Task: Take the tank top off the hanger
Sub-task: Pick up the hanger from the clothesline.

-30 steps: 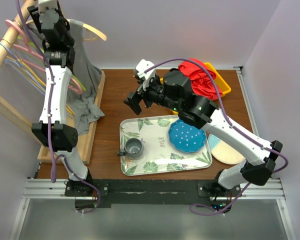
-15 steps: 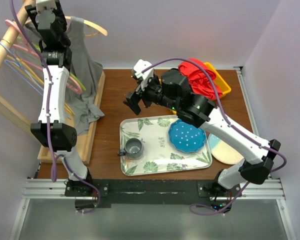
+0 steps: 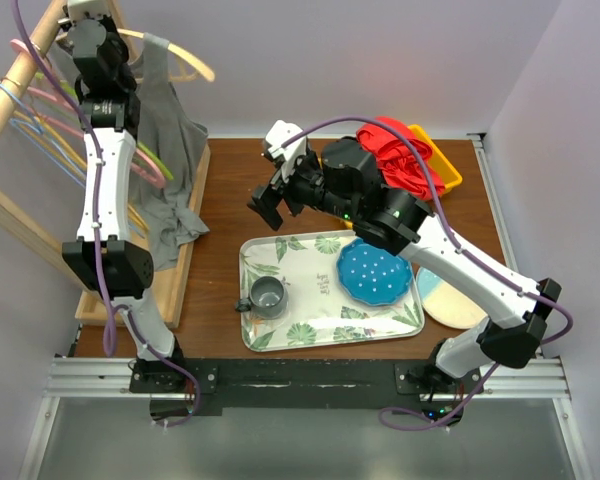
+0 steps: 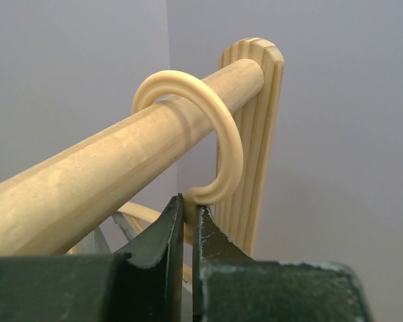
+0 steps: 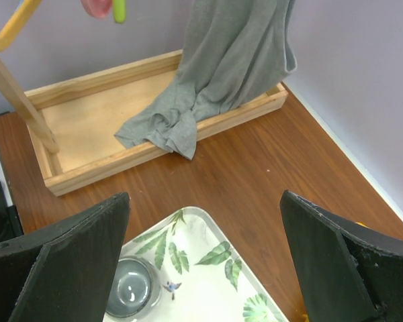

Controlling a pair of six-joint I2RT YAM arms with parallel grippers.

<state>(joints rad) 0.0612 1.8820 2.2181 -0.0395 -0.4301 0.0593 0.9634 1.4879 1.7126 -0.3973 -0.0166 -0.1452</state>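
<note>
A: Start big. What's where?

B: The brown surface (image 3: 230, 200) fills the middle of the overhead view, with the wooden rack (image 3: 20, 223) along its left edge. The grey tank top (image 3: 170, 130) hangs in the upper left on the cream hanger (image 3: 194, 65). Its hem lies bunched in the rack's base box (image 5: 87, 134).

A: So it's not off yet.

B: No. It is draped on the hanger, and the hook (image 4: 221, 134) loops over the rail (image 4: 87, 181).

A: What has just changed?

B: The left claw (image 4: 188, 209). Its fingers are pressed almost together, pinching the hanger's neck right under the hook. Compared with the earlier frames, the left arm has crept up toward the upper left corner, and the hanger's free end sits about as high as before.

A: Meaning?

B: I judge the hanger is now secured. The step in hand is probably lifting it off the rail, or steadying it while the cloth is pulled free.

A: And the other side?

B: The right claw (image 3: 267, 205) is spread wide and holds nothing. It hovers over the centre of the surface, well apart from the cloth, and has stayed where it was.
</note>
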